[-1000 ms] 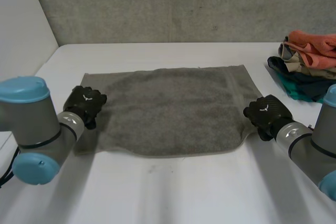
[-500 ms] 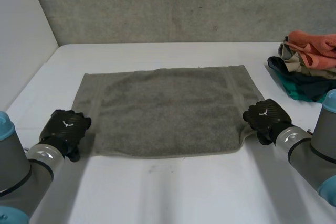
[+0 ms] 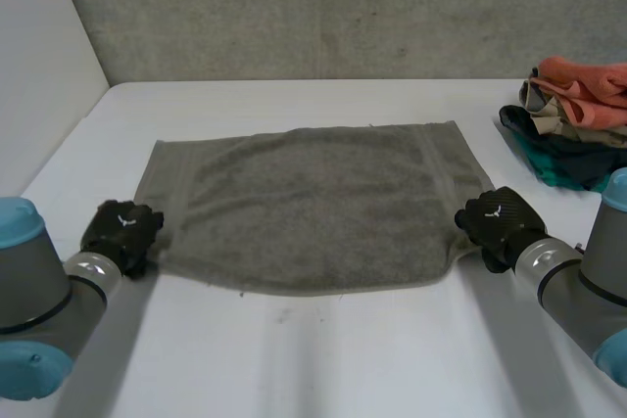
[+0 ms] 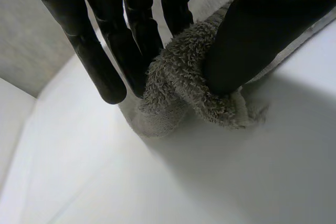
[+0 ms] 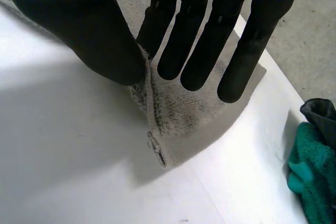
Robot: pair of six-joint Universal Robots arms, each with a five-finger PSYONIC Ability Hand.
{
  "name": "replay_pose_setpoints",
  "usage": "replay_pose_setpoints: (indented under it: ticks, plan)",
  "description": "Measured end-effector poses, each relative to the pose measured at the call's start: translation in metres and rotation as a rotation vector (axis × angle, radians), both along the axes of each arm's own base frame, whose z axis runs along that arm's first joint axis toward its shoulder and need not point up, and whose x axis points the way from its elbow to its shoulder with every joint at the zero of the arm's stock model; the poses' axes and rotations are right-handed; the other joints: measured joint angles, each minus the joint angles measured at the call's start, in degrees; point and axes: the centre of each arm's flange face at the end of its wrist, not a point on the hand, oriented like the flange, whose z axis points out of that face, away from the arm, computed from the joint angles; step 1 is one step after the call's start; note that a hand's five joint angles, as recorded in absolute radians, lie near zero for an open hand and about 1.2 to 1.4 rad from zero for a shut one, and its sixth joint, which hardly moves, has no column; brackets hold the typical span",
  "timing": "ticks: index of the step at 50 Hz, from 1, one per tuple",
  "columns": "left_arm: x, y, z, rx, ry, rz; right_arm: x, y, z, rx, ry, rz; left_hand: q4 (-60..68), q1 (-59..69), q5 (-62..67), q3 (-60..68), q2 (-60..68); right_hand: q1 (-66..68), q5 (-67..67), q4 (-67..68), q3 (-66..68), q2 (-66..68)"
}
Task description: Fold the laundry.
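A grey towel lies spread flat in the middle of the white table. My left hand is at its near left corner. In the left wrist view that corner is bunched and pinched between the thumb and the fingers. My right hand is at the near right corner. There the towel's edge is pinched between the thumb and straight fingers, and the corner tip hangs just below.
A pile of clothes, orange on top with teal and dark pieces, sits at the table's far right; its teal part lies close to my right hand. A grey wall runs behind the table.
My left hand has slid from on the towel's left side to its near left corner and has closed on it. The right hand kept its grip in place.
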Motion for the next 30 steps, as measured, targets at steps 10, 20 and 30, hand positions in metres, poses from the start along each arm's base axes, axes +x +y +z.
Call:
replay_pose_setpoints:
  ticks: [10,20,30]
  plan:
    - [0.004,0.038,0.053,-0.024,0.001,-0.003,-0.012,0.012,0.032,0.034,0.04,-0.04,0.18,0.0,0.0,0.0,0.02,0.0,0.0,0.0,0.0,0.0]
    - [0.013,0.106,0.06,0.268,-0.113,-0.053,-0.057,0.059,0.048,0.298,0.332,-0.012,0.2,0.0,0.0,0.25,0.14,0.0,0.0,0.0,0.0,0.0]
    - [0.009,0.082,0.05,0.199,-0.143,-0.069,-0.057,0.029,0.052,0.143,0.377,-0.012,0.21,0.0,0.0,0.25,0.15,0.0,0.0,0.0,0.0,0.0]
